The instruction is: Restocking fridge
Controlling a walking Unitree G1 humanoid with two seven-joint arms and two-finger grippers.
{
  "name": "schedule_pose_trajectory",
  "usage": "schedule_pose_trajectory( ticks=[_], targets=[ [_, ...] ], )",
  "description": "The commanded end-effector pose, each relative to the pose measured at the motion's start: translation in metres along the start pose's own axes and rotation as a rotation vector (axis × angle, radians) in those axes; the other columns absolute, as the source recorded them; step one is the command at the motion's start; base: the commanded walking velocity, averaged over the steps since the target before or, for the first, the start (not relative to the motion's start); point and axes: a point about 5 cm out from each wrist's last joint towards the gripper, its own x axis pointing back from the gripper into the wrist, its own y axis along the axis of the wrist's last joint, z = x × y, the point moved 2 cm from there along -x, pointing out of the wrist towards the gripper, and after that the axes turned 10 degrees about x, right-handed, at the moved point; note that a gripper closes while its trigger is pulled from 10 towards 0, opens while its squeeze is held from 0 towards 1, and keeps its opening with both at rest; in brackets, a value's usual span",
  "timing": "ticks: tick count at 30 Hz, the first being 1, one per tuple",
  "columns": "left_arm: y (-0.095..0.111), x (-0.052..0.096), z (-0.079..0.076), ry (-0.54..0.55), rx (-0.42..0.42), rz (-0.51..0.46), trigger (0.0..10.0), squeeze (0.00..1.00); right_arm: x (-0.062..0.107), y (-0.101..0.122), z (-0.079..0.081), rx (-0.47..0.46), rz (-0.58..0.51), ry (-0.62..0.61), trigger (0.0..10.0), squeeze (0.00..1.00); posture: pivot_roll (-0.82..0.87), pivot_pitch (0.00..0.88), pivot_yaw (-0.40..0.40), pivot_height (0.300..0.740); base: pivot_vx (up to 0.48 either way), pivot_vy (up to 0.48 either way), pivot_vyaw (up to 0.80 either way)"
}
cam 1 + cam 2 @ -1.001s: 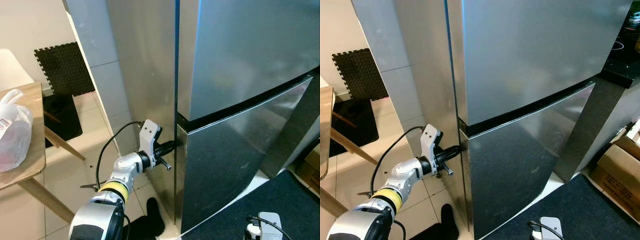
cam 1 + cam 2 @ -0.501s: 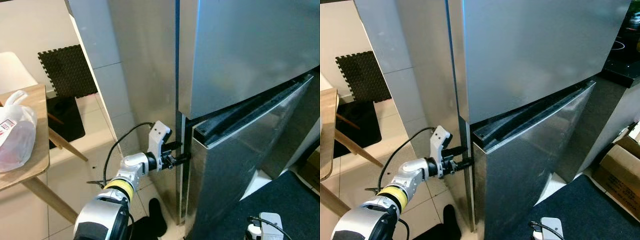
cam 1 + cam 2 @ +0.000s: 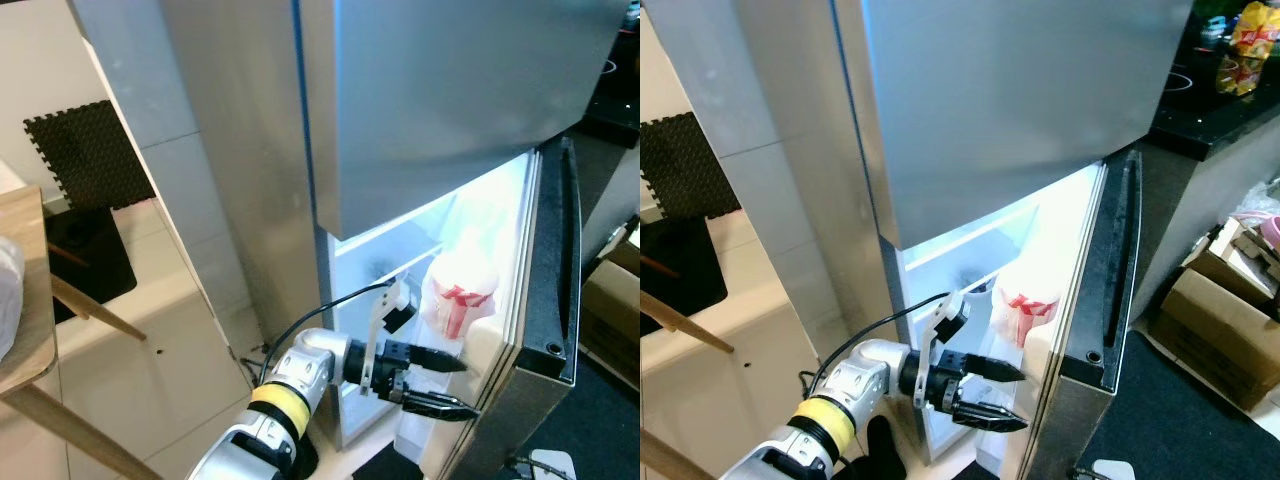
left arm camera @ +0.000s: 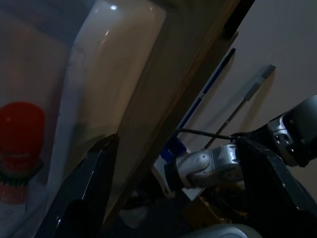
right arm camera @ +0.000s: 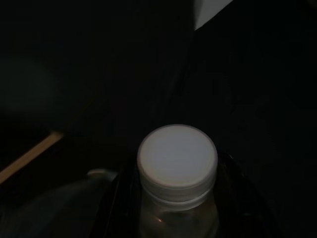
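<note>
Left gripper [image 3: 440, 383], fingers spread, braces the fridge door [image 3: 545, 300]; right gripper [image 5: 173, 208] clamps a bottle [image 5: 177, 168], best carried upright.

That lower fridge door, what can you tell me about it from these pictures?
The lower fridge door looks like grey brushed steel with a dark strip along its top edge. It stands swung wide open, hinged on the robot's right, showing the brightly lit inside. Its white inner side carries a shelf with a red-and-white bag behind. The left hand, fingers apart, sits in the opening close to the door; contact is unclear.
</note>
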Motion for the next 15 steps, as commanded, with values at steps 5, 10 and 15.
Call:
schedule_pose_trajectory(
  ticks=[5,10,15],
  targets=[
    [0.002,0.007,0.002,0.075,-0.027,-0.047,10.0,0.43,0.003,-0.018,0.007,0.036,0.083,0.023,10.0,0.0,-0.15,0.042,0.07,0.726,0.0,0.0,0.0],
    [0.005,0.008,0.003,0.143,-0.038,-0.089,10.0,0.39,0.009,-0.03,-0.012,0.022,0.131,-0.081,10.0,0.0,-0.15,0.043,0.074,0.726,0.0,0.0,0.0],
    [0.005,0.001,0.007,0.198,-0.063,-0.097,10.0,0.35,0.013,-0.038,-0.021,-0.012,0.142,-0.108,10.0,0.0,-0.16,0.048,0.081,0.726,0.0,0.0,0.0]
  ],
)
